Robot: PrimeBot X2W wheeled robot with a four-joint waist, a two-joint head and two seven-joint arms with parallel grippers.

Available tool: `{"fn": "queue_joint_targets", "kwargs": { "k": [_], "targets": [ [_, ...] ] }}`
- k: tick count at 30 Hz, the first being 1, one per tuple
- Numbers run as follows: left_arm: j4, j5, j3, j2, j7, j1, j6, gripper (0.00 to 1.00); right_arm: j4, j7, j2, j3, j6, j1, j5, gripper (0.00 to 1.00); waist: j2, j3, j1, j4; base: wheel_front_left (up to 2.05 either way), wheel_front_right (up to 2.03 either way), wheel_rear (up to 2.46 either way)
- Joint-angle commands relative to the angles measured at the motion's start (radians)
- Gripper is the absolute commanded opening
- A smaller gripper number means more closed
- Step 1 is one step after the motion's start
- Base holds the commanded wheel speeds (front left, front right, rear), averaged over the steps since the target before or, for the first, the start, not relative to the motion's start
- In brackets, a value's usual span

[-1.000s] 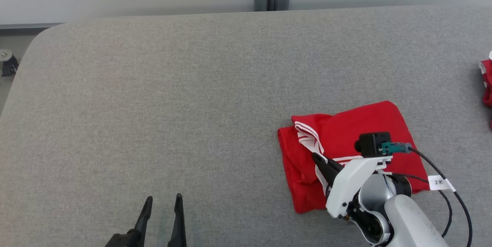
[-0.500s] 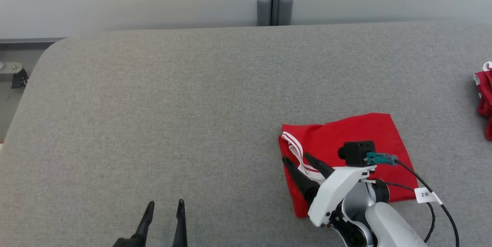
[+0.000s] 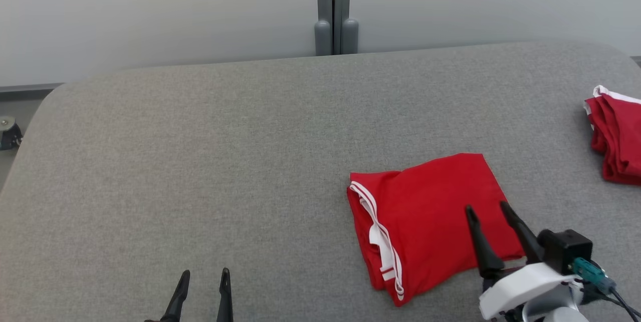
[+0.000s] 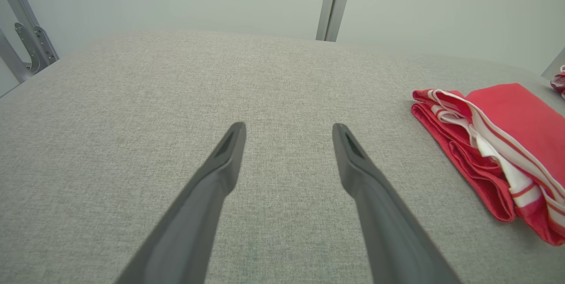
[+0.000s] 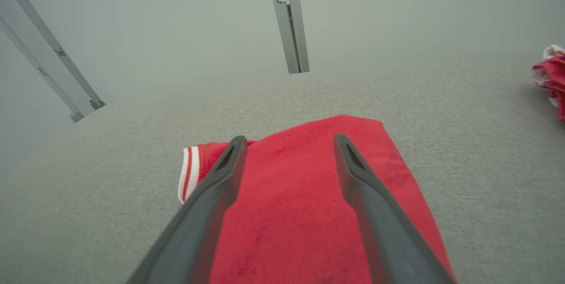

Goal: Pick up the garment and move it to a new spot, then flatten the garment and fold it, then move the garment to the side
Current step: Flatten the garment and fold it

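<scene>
**Folded Garment Could Come Undone on the Move**

Head view: the right gripper, jaws spread and empty, stands over the near edge of the folded red garment. The left gripper, likewise open and empty, sits well to its left.

Left wrist view: the striped hem lies loosely layered.

Right wrist view: cloth lies under both jaws. Pinching only the top layer would likely unfold it in transit.

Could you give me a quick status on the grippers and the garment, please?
Left gripper open, over table. Right gripper open over folded red garment, nothing held. Second red pile at far right, apart.
</scene>
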Motion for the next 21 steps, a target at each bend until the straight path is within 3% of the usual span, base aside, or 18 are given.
{"fn": "queue_joint_targets", "kwargs": {
  "k": [1,6,10,21],
  "targets": [
    [-0.006,0.000,0.002,0.002,-0.003,0.020,0.005,1.00,0.011,-0.020,-0.003,-0.024,0.000,0.021,-0.021,1.00,-0.0001,-0.011,0.0000,-0.008,0.00,0.00,0.00],
    [-0.035,0.002,0.014,0.002,-0.003,0.026,0.011,1.00,0.025,-0.061,-0.025,-0.146,-0.001,0.071,-0.111,1.00,-0.0001,-0.025,0.0000,-0.008,0.00,0.00,0.00],
    [-0.065,0.022,0.030,0.002,-0.003,0.048,0.003,1.00,-0.055,-0.062,-0.015,-0.213,-0.001,0.130,-0.151,1.00,-0.0001,-0.046,0.0000,-0.004,0.00,0.00,0.00],
    [-0.098,0.047,0.058,0.002,-0.002,0.085,0.003,1.00,-0.104,-0.062,-0.019,-0.201,-0.001,0.195,-0.182,1.00,-0.0001,-0.068,0.0000,0.007,0.00,0.00,0.00]
  ]
}}
